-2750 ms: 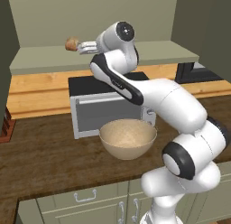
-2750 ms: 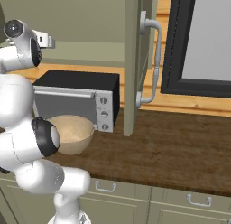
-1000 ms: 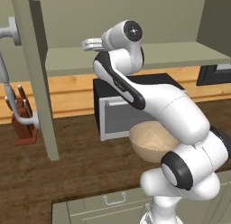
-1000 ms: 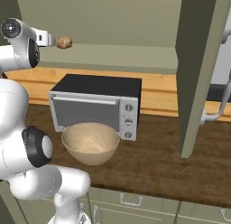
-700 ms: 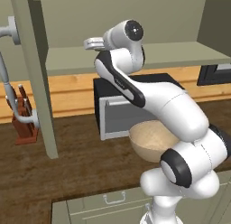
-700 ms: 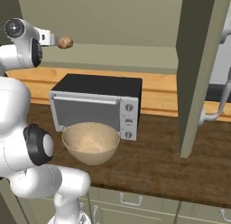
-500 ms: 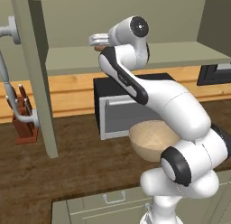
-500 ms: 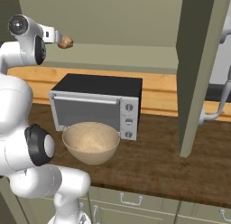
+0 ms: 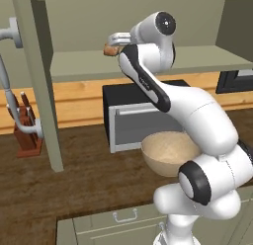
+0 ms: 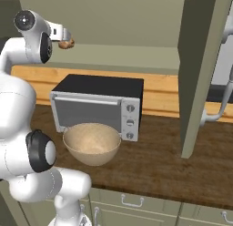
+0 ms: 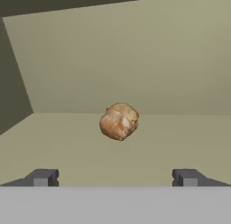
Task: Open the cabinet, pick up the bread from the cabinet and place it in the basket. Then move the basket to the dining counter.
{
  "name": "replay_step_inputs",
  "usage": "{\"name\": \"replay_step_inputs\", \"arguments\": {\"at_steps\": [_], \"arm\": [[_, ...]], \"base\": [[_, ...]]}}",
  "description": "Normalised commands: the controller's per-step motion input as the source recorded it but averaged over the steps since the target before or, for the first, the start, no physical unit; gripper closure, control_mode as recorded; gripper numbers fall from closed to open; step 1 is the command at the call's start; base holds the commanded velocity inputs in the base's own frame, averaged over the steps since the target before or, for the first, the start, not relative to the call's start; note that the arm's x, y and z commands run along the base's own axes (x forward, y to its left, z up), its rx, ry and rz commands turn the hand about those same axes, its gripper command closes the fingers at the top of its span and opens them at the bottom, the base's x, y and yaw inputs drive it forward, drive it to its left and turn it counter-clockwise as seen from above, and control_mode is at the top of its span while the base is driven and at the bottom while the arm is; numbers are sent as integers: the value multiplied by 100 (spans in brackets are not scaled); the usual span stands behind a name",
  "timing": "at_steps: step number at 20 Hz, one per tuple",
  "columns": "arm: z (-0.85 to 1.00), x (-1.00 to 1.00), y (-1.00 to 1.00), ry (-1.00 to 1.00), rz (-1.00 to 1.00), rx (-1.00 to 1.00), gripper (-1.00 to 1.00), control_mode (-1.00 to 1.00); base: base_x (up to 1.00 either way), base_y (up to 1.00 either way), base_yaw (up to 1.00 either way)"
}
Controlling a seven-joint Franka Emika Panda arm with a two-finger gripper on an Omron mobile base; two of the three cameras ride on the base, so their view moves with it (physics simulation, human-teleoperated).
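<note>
The cabinet stands open, its sage-green doors (image 9: 34, 81) (image 10: 198, 70) swung out to either side. The bread (image 11: 119, 121), a small tan-brown lump, lies on the green shelf (image 9: 89, 66). My gripper (image 11: 115, 177) is open at shelf height, with the bread (image 9: 109, 51) (image 10: 67, 44) just ahead of and between the spread fingertips (image 11: 43, 177), not touching them. Below on the wood worktop, the speckled beige basket (image 9: 170, 152) (image 10: 92, 144) stands in front of the microwave. The dining counter is out of view.
A black and silver microwave (image 10: 98, 106) (image 9: 143, 115) sits under the shelf against the wall. A knife block (image 9: 27, 135) stands at the left behind the open door. Long silver bar handles (image 9: 7, 81) (image 10: 223, 97) stick out from the doors. Low green drawers (image 10: 132, 202) run below.
The base has driven sideways since the oldest frames, shifting the whole scene. In the last second the hand has risen a little near the bread, which has stayed put.
</note>
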Motion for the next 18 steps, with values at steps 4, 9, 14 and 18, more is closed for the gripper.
{"name": "replay_step_inputs", "arguments": {"at_steps": [4, 9, 14, 18], "arm": [[-13, 3, -13, 0, 0, 1, -100, -100], [-21, 23, -1, 0, 0, 2, -100, -100], [-10, 17, 0, 0, 0, 3, -100, -100], [0, 28, 0, 1, 0, 1, -100, -100]], "base": [[0, 0, 0], [0, 0, 0], [0, 0, 0], [0, 0, 0]]}}
